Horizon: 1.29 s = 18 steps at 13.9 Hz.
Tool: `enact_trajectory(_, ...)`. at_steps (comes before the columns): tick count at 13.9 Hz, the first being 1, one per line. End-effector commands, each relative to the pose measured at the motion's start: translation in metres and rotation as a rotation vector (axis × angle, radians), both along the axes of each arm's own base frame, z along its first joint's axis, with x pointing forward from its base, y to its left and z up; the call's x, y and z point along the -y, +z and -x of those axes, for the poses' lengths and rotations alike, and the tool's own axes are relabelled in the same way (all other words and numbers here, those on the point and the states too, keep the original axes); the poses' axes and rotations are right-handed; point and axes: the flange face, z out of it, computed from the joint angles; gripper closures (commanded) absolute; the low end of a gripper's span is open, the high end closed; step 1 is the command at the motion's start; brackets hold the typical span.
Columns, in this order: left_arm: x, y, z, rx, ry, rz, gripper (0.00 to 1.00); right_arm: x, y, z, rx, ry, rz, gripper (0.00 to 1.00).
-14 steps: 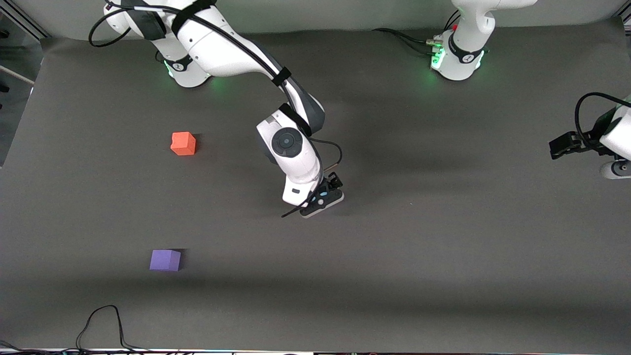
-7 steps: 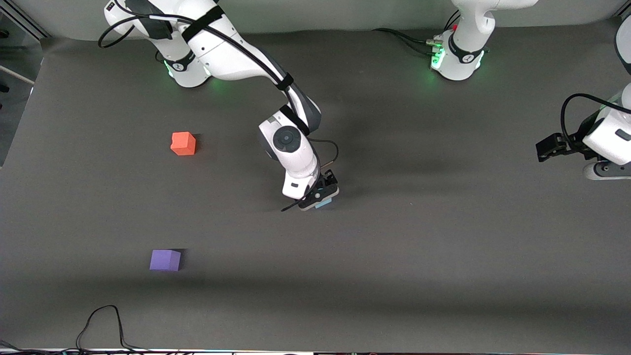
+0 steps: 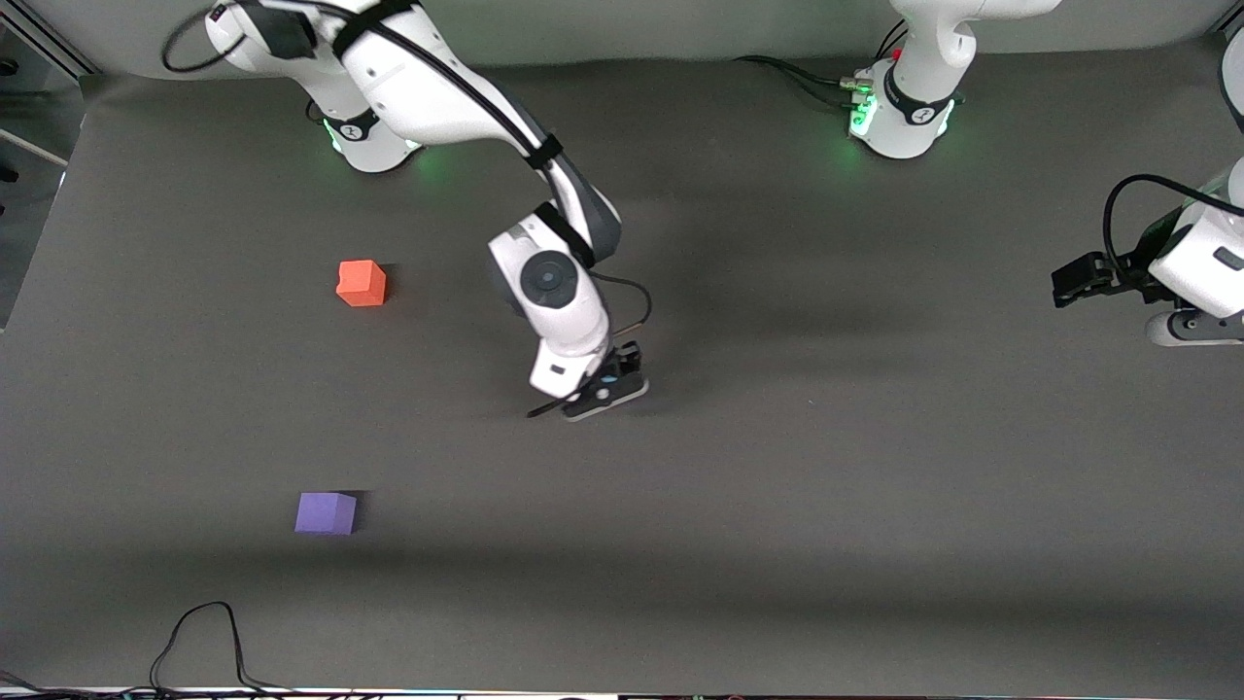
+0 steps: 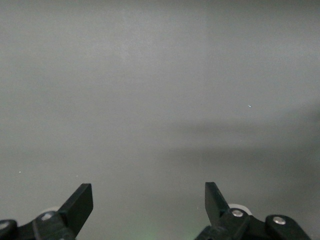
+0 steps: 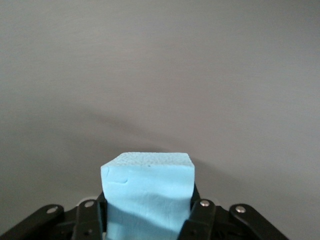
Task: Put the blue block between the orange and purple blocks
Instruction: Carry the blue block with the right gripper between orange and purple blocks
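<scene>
1. Blocks counted: three cubes of equal size, one blue, one orange, one purple
2. Blue block [image 5: 147, 192]: pinched between the fingers of the right gripper [image 3: 604, 389], over the middle of the table [image 3: 875, 467]; the right wrist view shows it clamped on both sides, top face showing; in the front view the gripper hides it
3. Whether the blue block is lifted clear of the mat or touching it: cannot tell
4. Orange block [image 3: 362, 283]: lies on the mat toward the right arm's end of the table, in the half nearer the edge where the bases stand, well apart from the gripper
5. Purple block [image 3: 326, 512]: also toward the right arm's end, nearer the front camera's edge than the orange one and well apart from it; bare mat between the two
6. Arms counted: two. Right arm reaches from its base at the robots' edge down to mid-table
7. Left gripper [image 4: 149, 202]: waits at the left arm's end of the table, close to that edge; fingers spread wide with only grey mat between them
8. One loose black cable [image 3: 204, 637] loops on the mat at the camera-side edge, near the right arm's corner
</scene>
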Motion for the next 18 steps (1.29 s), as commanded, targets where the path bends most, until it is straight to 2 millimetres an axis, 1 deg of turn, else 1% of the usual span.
enact_trajectory(1, 0.000, 0.011, 0.005, -0.018, 0.008, 0.009, 0.00, 0.092, 0.061, -0.007, -0.038, -0.125, 0.007, 0.70)
enact_trajectory(2, -0.006, 0.016, 0.006, -0.011, 0.023, 0.009, 0.00, 0.131, 0.071, -0.012, -0.040, -0.138, 0.008, 0.70)
enact_trajectory(3, -0.008, 0.018, 0.006, -0.004, 0.022, 0.011, 0.00, 0.179, 0.080, -0.017, -0.046, -0.157, 0.001, 0.70)
enact_trajectory(4, -0.010, 0.017, 0.005, 0.001, 0.020, 0.012, 0.00, 0.215, 0.083, -0.011, -0.071, -0.199, -0.037, 0.70)
enact_trajectory(5, -0.004, 0.011, 0.003, -0.006, 0.009, 0.008, 0.00, 0.254, 0.079, -0.004, -0.091, -0.252, -0.067, 0.70)
enact_trajectory(6, -0.006, 0.009, 0.003, -0.009, 0.010, 0.007, 0.00, 0.287, 0.072, 0.003, -0.080, -0.274, -0.070, 0.70)
enact_trajectory(7, -0.009, 0.009, 0.005, -0.010, 0.011, 0.009, 0.00, 0.324, 0.059, 0.010, -0.052, -0.285, -0.061, 0.70)
enact_trajectory(8, -0.008, 0.007, 0.006, -0.017, 0.007, 0.007, 0.00, 0.351, 0.044, 0.017, -0.020, -0.277, -0.047, 0.70)
enact_trajectory(9, -0.008, 0.007, 0.007, -0.026, 0.009, 0.009, 0.00, 0.375, 0.032, 0.023, -0.005, -0.274, -0.028, 0.70)
enact_trajectory(10, -0.008, 0.008, 0.010, -0.032, 0.008, 0.009, 0.00, 0.390, 0.025, 0.026, 0.002, -0.271, -0.011, 0.68)
enact_trajectory(12, -0.009, 0.004, 0.012, -0.037, 0.003, 0.010, 0.00, 0.402, 0.010, 0.029, -0.012, -0.284, 0.014, 0.68)
enact_trajectory(14, -0.010, 0.005, 0.012, -0.029, 0.006, 0.012, 0.00, 0.421, -0.009, 0.033, -0.021, -0.338, 0.020, 0.68)
enact_trajectory(17, -0.012, 0.004, 0.013, -0.040, -0.018, 0.016, 0.00, 0.417, -0.040, 0.036, -0.022, -0.389, -0.017, 0.68)
enact_trajectory(18, -0.014, 0.005, 0.014, -0.038, -0.018, 0.018, 0.00, 0.414, -0.045, 0.035, -0.006, -0.379, -0.012, 0.67)
